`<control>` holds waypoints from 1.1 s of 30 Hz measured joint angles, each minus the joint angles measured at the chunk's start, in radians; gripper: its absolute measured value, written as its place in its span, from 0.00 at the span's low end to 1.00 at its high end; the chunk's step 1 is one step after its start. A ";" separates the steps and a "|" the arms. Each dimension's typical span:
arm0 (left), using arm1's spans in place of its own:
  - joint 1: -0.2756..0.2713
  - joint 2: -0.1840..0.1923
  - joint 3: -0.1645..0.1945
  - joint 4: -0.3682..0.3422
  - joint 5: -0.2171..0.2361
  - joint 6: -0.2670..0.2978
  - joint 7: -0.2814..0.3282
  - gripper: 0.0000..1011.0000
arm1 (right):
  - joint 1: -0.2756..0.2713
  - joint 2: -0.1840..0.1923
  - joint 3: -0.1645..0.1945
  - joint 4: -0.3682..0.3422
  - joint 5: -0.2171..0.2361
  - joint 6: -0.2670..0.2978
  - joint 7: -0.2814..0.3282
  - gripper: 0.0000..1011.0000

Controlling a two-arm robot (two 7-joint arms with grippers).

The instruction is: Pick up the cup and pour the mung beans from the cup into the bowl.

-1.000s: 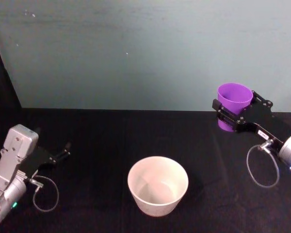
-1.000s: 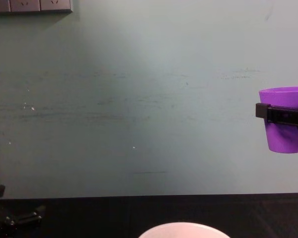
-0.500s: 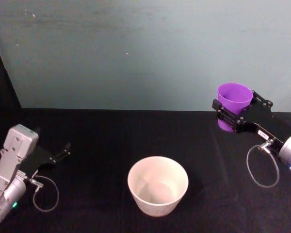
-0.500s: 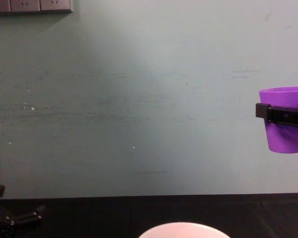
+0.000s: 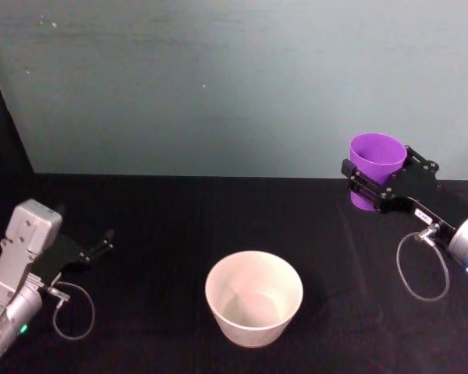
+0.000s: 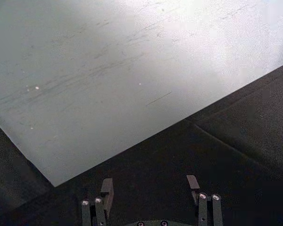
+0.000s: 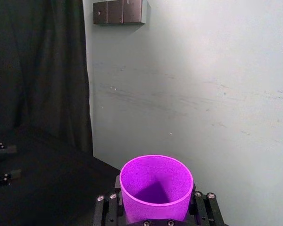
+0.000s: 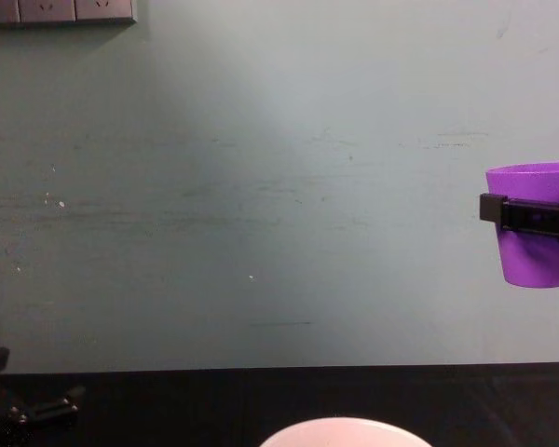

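Note:
My right gripper (image 5: 372,185) is shut on the purple cup (image 5: 377,160), holding it upright well above the table, up and to the right of the bowl. The chest view has the cup (image 8: 535,228) at the right edge with the black fingers (image 8: 526,215) clamped round its upper part. From the right wrist view I look into the cup (image 7: 155,186); no mung beans can be made out inside. The white bowl (image 5: 253,296) stands on the black table in the front middle, its rim (image 8: 345,431) at the chest view's bottom. My left gripper (image 6: 151,186) rests open at the left.
A black cloth covers the table (image 5: 164,226), with a pale green wall (image 5: 218,86) behind it. A dark curtain (image 7: 37,70) hangs at the left. Loose cable loops hang by both wrists, one (image 5: 423,269) under the right arm.

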 joint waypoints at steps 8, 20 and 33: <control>0.000 0.000 0.000 0.000 0.000 0.000 0.000 0.99 | 0.000 0.000 0.000 0.000 0.000 0.000 0.000 0.73; 0.000 0.000 0.000 0.000 0.000 0.000 0.000 0.99 | 0.000 0.000 0.000 0.000 0.000 0.000 0.000 0.73; 0.000 0.000 0.000 0.000 0.000 0.000 0.000 0.99 | 0.000 0.000 0.000 0.000 0.000 0.000 0.000 0.73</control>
